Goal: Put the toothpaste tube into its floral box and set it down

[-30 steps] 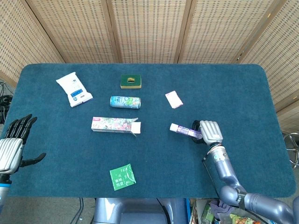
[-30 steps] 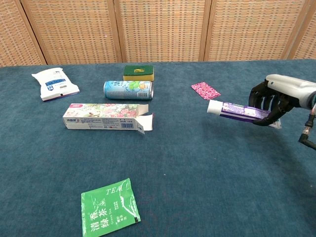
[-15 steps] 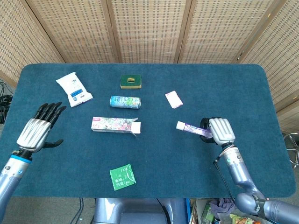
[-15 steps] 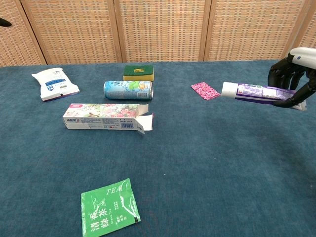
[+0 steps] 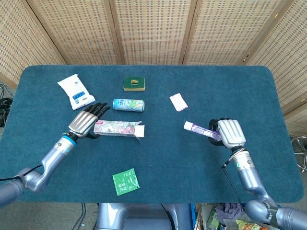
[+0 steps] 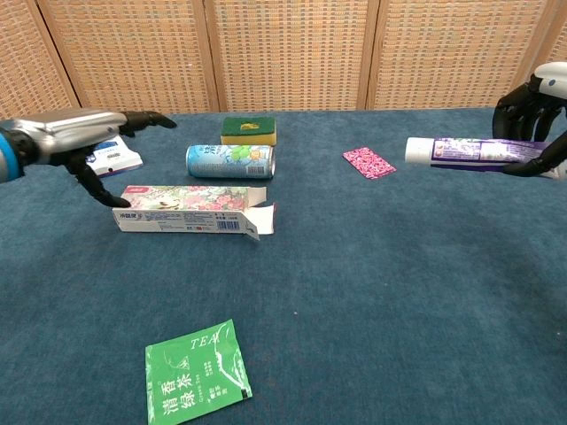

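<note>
Head view: my right hand [image 5: 229,133] grips toothpaste tube [image 5: 197,128] at centre right, raised above worktop [image 5: 201,86]. Left hand [image 5: 86,122], fingers [image 5: 98,109] spread, empty, over left end of floral box [image 5: 118,128], centre left.

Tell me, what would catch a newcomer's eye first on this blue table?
Probably the right hand, holding a purple toothpaste tube in the air at the table's right side. Next, the left hand, fingers spread at the closed end of the floral box, which lies mid-table with its flap open.

Head view looks steeply down on the table [image 5: 201,86]; chest view faces across it, low and nearer.
</note>
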You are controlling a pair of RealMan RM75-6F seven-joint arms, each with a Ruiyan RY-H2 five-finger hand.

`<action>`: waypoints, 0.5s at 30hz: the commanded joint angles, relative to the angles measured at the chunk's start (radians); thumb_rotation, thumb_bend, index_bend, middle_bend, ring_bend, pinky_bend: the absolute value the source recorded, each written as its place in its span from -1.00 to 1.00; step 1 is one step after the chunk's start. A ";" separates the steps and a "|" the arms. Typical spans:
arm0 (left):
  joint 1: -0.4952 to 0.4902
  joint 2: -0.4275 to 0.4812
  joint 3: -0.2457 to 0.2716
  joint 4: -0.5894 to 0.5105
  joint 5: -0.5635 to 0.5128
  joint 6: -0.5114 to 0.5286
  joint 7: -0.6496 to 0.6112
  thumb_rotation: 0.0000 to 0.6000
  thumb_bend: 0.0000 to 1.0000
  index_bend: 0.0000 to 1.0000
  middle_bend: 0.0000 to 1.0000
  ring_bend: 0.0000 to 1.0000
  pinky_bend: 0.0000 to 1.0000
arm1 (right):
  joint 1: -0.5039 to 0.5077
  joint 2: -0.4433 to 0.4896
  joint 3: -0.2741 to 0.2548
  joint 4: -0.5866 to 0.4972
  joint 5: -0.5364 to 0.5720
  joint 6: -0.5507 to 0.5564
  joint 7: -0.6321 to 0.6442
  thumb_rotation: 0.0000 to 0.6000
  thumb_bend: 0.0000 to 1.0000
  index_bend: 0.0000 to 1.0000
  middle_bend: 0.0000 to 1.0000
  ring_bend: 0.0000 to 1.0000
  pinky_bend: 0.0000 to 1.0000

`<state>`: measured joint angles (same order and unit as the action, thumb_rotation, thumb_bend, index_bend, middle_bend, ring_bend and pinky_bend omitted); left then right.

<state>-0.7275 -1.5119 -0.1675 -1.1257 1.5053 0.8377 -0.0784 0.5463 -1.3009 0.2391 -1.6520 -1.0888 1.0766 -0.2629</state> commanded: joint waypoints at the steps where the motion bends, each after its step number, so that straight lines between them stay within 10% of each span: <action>1: -0.052 -0.051 0.002 0.048 -0.007 -0.056 -0.031 1.00 -0.60 -0.91 -0.96 -0.83 -0.66 | 0.003 0.002 0.002 0.009 0.010 -0.008 0.005 1.00 0.44 0.23 0.20 -0.06 -0.18; 15: -0.130 -0.125 -0.001 0.113 -0.073 -0.146 0.012 1.00 -0.60 -0.74 -0.67 -0.61 -0.47 | 0.010 0.004 0.004 0.057 0.032 -0.026 0.037 1.00 0.44 0.23 0.20 -0.06 -0.18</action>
<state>-0.8518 -1.6301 -0.1674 -1.0204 1.4398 0.6986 -0.0757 0.5563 -1.2968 0.2430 -1.5952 -1.0576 1.0513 -0.2265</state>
